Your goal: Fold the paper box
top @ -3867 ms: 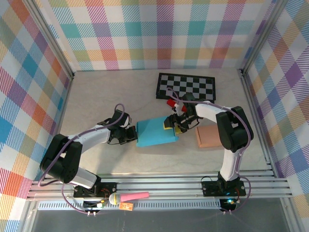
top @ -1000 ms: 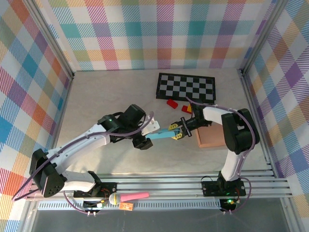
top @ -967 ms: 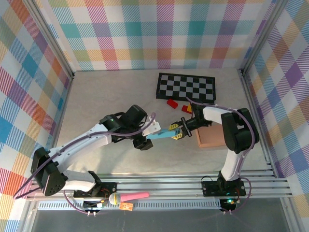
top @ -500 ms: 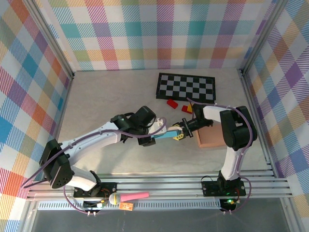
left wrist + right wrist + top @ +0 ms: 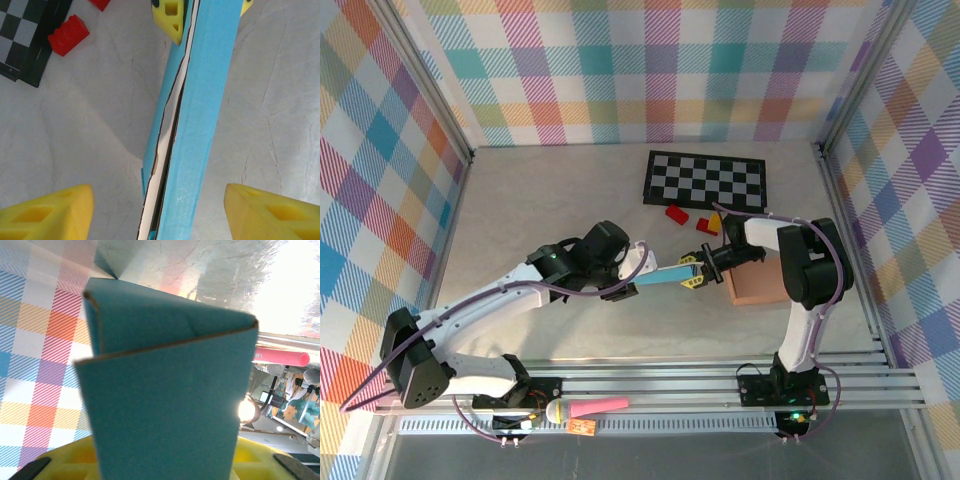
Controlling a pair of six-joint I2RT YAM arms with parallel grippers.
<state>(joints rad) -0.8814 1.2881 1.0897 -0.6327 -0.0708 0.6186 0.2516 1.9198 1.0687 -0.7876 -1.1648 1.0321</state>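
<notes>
Mid-table, the thin blue paper box is held edge-up between the arms — right gripper pinching its right end, left gripper spread wide, yellow fingers flanking it without touching.

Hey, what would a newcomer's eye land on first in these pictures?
The thin blue paper box, held edge-up at centre by the right gripper, with the open jaws of the left gripper straddling its other end. Farther back lies a checkerboard, a red block just in front of it.
</notes>
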